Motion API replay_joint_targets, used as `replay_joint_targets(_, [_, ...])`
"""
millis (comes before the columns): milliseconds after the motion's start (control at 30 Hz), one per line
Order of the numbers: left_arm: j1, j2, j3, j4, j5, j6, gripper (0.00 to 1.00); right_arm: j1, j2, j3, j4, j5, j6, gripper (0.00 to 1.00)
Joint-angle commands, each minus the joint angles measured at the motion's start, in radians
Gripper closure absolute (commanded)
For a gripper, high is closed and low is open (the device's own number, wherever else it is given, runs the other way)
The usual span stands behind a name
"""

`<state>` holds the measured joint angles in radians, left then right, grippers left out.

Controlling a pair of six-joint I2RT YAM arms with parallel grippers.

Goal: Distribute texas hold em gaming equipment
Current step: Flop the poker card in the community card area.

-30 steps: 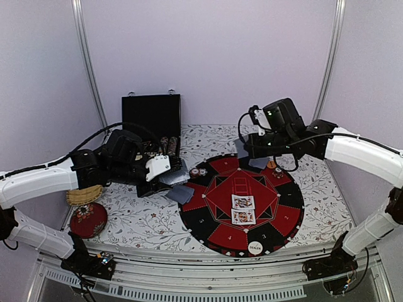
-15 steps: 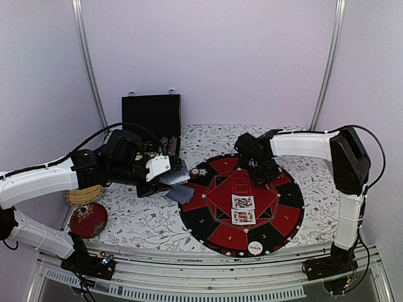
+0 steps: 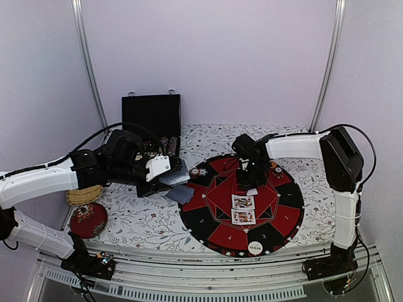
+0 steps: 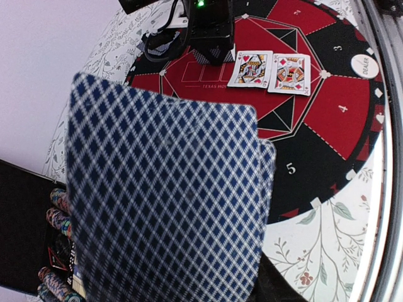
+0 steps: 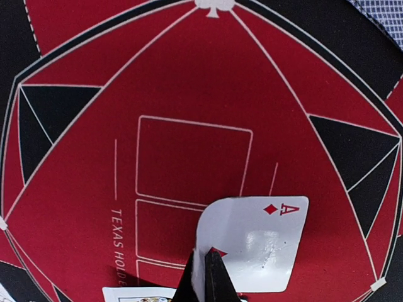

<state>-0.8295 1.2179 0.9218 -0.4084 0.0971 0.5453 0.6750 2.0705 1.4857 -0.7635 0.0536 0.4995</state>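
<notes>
My left gripper (image 3: 165, 177) is part open around a fanned stack of checked-back cards (image 4: 170, 201), held left of the round mat (image 3: 289, 214); the cards hide its fingers in the left wrist view. My right gripper (image 5: 204, 270) is shut on the corner of a face-up ace of diamonds (image 5: 261, 242), held low over the mat's red centre and also seen in the top view (image 3: 252, 190). Two face-up cards (image 3: 243, 209) lie just nearer on the mat. The white DEALER button (image 3: 255, 248) sits on the mat's near edge. Striped chips (image 3: 198, 172) and an orange button (image 3: 271, 165) sit on its far edge.
The open black chip case (image 3: 151, 116) stands at the back left, with rows of chips (image 4: 56, 207) in it. A woven basket (image 3: 84, 196) and a round red object (image 3: 88, 219) lie at the near left. A face-down card (image 5: 384, 12) lies beyond the mat's centre.
My right arm has come almost straight down over the mat's centre, carrying the ace toward the two face-up cards. My left arm has not moved.
</notes>
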Motion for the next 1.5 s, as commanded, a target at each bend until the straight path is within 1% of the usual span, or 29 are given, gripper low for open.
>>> replay_joint_targets(0, [-0.016, -0.024, -0.004, 0.015, 0.007, 0.004, 0.54, -0.011, 0.024, -0.002, 0.048, -0.078, 0.071, 0.98])
replay_joint_targets(100, [-0.017, -0.026, -0.005, 0.016, 0.008, 0.004, 0.54, -0.011, 0.012, -0.019, 0.070, -0.059, 0.103, 0.98])
replay_joint_targets(400, [-0.018, -0.029, -0.006, 0.015, 0.006, 0.005, 0.53, -0.011, 0.020, -0.038, 0.093, -0.071, 0.153, 0.98])
replay_joint_targets(733, [-0.018, -0.027, -0.006, 0.016, 0.006, 0.005, 0.53, -0.010, -0.060, -0.135, 0.175, -0.088, 0.239, 0.98])
replay_joint_targets(1467, [-0.020, -0.026, -0.008, 0.016, 0.004, 0.005, 0.53, 0.023, -0.020, -0.091, 0.179, -0.105, 0.209, 0.98])
